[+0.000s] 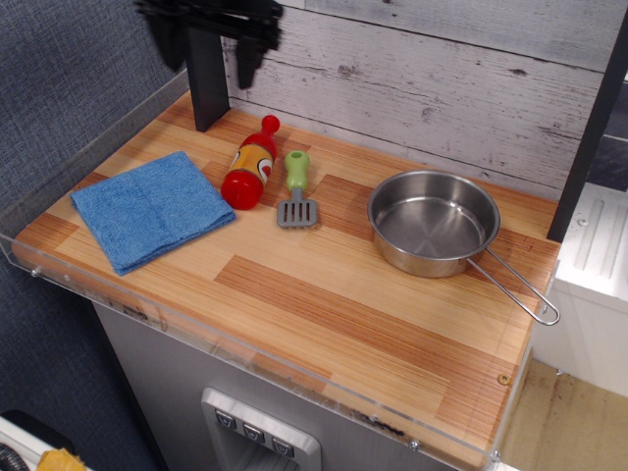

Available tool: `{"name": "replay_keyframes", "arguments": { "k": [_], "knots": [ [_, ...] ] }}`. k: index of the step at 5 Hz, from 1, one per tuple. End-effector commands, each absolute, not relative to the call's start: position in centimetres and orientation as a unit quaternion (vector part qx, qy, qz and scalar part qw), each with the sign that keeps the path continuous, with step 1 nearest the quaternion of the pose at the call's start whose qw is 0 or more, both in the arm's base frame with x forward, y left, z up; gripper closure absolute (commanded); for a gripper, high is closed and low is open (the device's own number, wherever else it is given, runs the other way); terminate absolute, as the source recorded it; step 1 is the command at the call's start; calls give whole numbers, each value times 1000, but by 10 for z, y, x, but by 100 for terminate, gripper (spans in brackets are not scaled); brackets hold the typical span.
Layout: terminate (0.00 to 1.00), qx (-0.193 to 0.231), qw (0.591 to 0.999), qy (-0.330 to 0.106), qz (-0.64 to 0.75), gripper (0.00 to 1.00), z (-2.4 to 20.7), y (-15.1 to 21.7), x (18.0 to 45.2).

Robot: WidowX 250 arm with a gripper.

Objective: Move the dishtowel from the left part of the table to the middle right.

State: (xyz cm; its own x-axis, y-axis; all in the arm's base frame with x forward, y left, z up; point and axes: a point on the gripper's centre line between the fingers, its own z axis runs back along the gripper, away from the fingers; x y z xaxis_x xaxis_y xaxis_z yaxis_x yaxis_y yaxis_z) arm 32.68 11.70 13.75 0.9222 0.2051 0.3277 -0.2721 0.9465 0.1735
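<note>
The blue dishtowel (152,208) lies flat and folded on the left part of the wood-plank table (343,304). My black gripper (208,54) hangs high at the top left, above the table's back left corner and well behind the dishtowel. It is motion-blurred, its two fingers stand wide apart, and it holds nothing. One finger (245,61) points down to the right of the dark post; the other is to the post's left.
A red toy ketchup bottle (250,165) and a green-handled spatula (296,189) lie just right of the dishtowel. A steel pan (434,221) sits at the middle right, handle toward the front right. A dark post (204,88) stands at the back left. A clear acrylic rim (88,285) edges the table.
</note>
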Motion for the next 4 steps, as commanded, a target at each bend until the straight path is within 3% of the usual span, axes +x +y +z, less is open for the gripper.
{"name": "replay_keyframes", "arguments": {
  "k": [1,4],
  "knots": [
    [0,111,964,-142,197,0,140,137,287],
    [0,133,951,-146,238,0,93,167,264]
  ]
}}
